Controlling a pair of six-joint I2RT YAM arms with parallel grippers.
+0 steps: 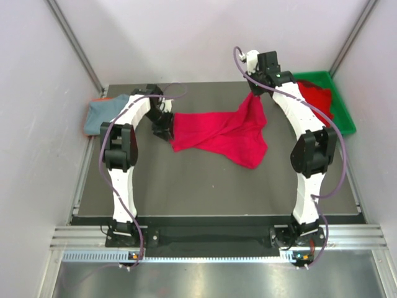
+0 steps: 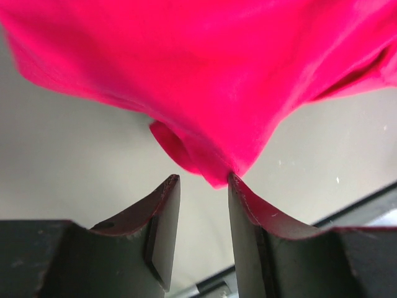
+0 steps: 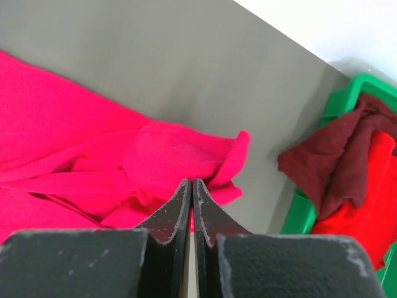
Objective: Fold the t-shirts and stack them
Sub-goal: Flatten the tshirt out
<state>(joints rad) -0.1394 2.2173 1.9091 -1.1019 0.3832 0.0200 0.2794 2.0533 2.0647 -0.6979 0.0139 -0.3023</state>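
Observation:
A bright red t-shirt (image 1: 217, 133) lies crumpled across the middle of the dark table. Its far right corner rises in a peak to my right gripper (image 1: 254, 93), which is shut on the cloth; in the right wrist view the red cloth shows at the tips of the pressed fingers of that gripper (image 3: 191, 181). My left gripper (image 1: 164, 131) sits at the shirt's left edge. Its jaws (image 2: 203, 180) are open with nothing between them, and a hanging tip of the red t-shirt (image 2: 205, 87) just touches the right fingertip (image 2: 234, 183). A grey-blue t-shirt (image 1: 102, 115) lies at the far left.
A green bin (image 1: 343, 115) stands at the table's far right edge, holding a dark red t-shirt (image 3: 335, 161) over a brighter red one (image 3: 366, 205). White walls close in on both sides and the back.

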